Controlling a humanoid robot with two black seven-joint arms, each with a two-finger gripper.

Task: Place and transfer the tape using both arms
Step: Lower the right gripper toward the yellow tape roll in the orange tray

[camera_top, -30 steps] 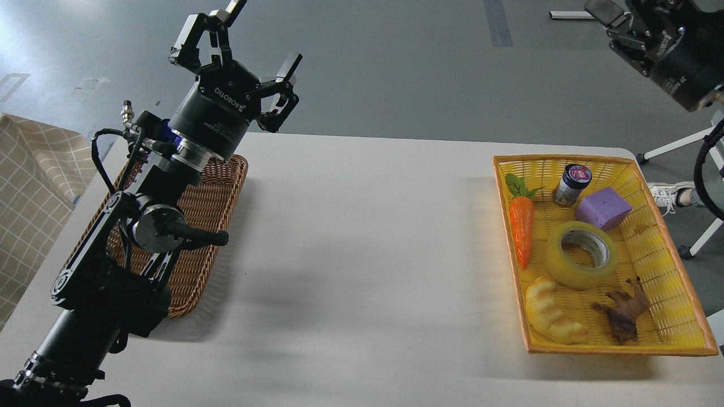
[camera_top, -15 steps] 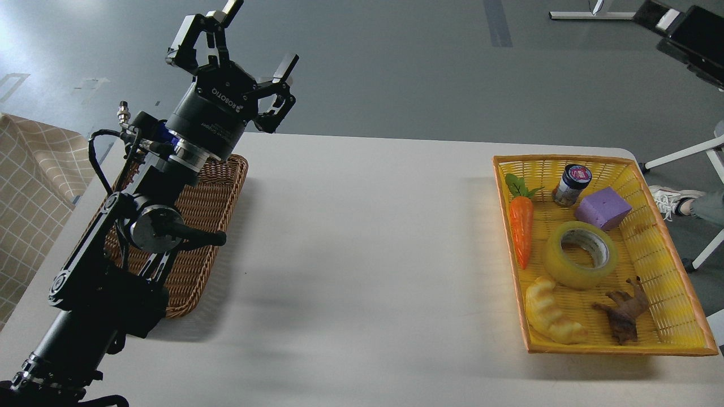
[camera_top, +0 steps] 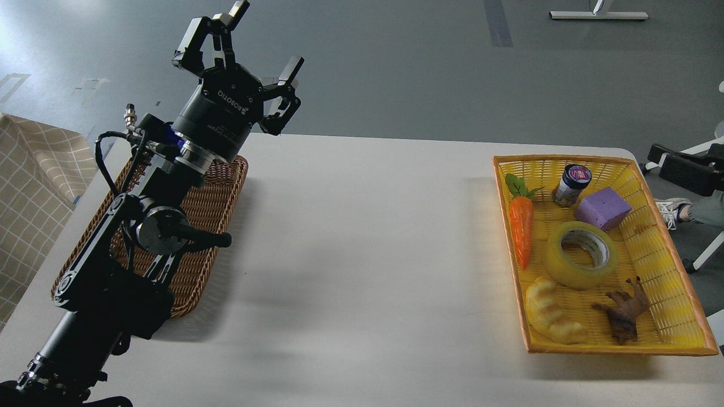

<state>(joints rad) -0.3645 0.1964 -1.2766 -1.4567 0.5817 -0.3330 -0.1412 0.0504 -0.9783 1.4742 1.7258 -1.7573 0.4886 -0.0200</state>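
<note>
Head view | right arm is being lowered, its claw still seen at the right edge | left claw [camera_top: 257,45] is being held raised, spread wide, empty | tape [camera_top: 581,254] is lying in yellow basket [camera_top: 673,288], well apart to the claw's right | pickup not yet begun.

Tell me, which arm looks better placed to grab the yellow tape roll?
Probably the right: the tape lies in the yellow basket on the robot's right. The open left gripper hovers far across, above the wicker basket.
</note>
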